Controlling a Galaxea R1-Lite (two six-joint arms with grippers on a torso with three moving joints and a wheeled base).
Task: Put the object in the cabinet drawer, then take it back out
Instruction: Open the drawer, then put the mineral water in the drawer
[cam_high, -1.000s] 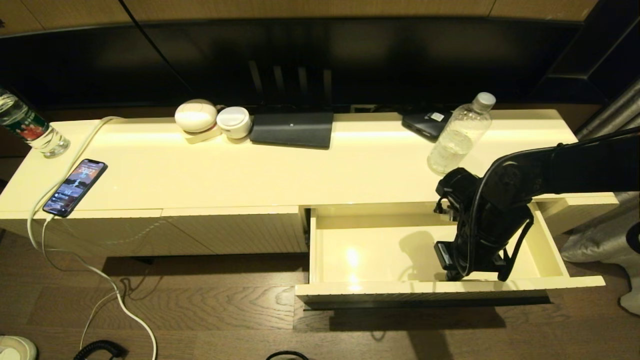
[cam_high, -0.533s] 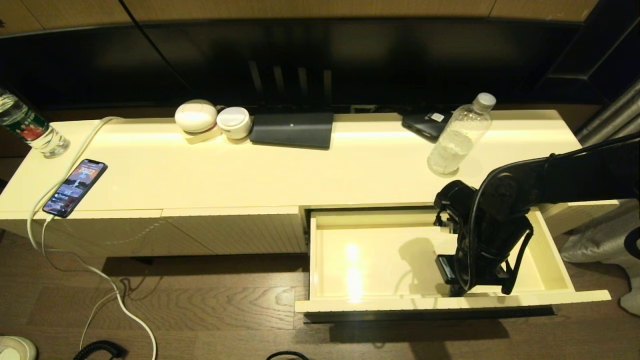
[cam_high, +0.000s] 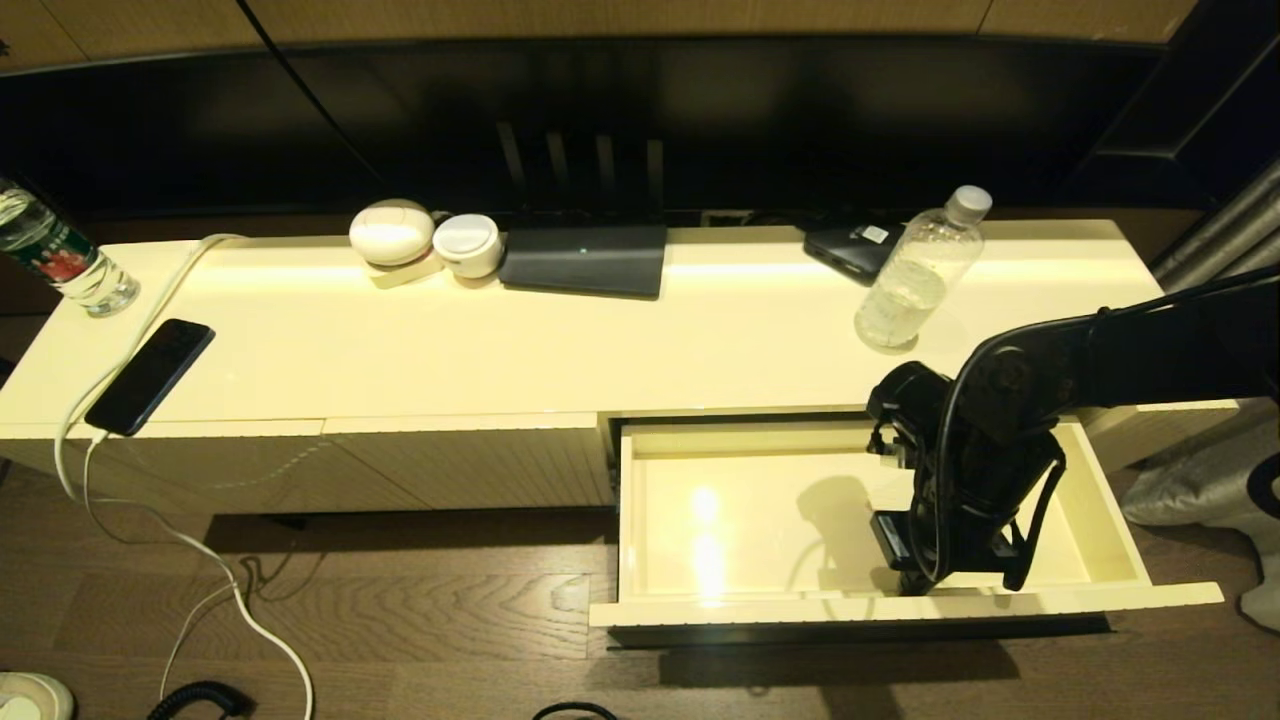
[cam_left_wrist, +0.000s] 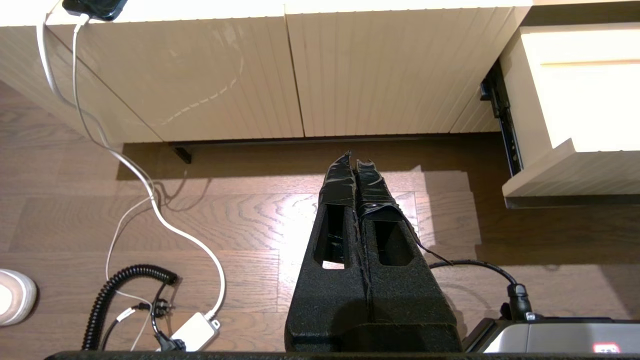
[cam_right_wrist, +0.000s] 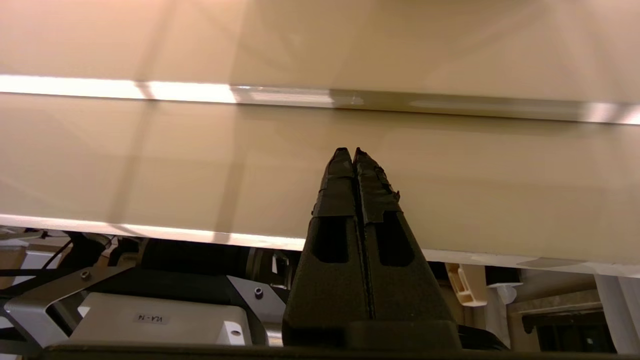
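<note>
**In the pulled-out drawer, a closed right gripper; the bottle stood on the cabinet top**

Inside the cabinet drawer (cam_high: 1105, 520), the right gripper (cam_right_wrist: 354, 152) pointed down near the front wall, toward the drawer's right half, its two black foam-textured fingers pressed flat together and holding nothing. Wrinkled black tape wrapped their tips. The wrist camera showed glossy cream surfaces around those tips, crossed by bright reflected bands. The drawer was a wide, shallow box, slid well out from the cabinet, with a smooth shiny floor catching two spots of light and a finely ribbed front edge. The black, cable-draped right arm reached in from the right side.

The object (cam_high: 915, 270), a small clear plastic bottle with a ribbed body and a white screw cap, stood upright on the cream cabinet top (cam_high: 520, 340), behind the drawer and apart from the arm. Just behind it lay a small dark flat device (cam_high: 850, 248).

The left gripper (cam_left_wrist: 356, 162) hung over the brown wood-grain floor (cam_left_wrist: 240, 225) in front of the ribbed cabinet fronts, its taped fingers also pressed shut and empty.

Farther left on the top sat a flat dark rectangular pad (cam_high: 585, 258), two rounded white cases (cam_high: 392, 230), a dark-screened phone (cam_high: 150, 375) joined to a white cable (cam_high: 130, 340), and at the far left corner a labelled bottle (cam_high: 55, 258)
</note>
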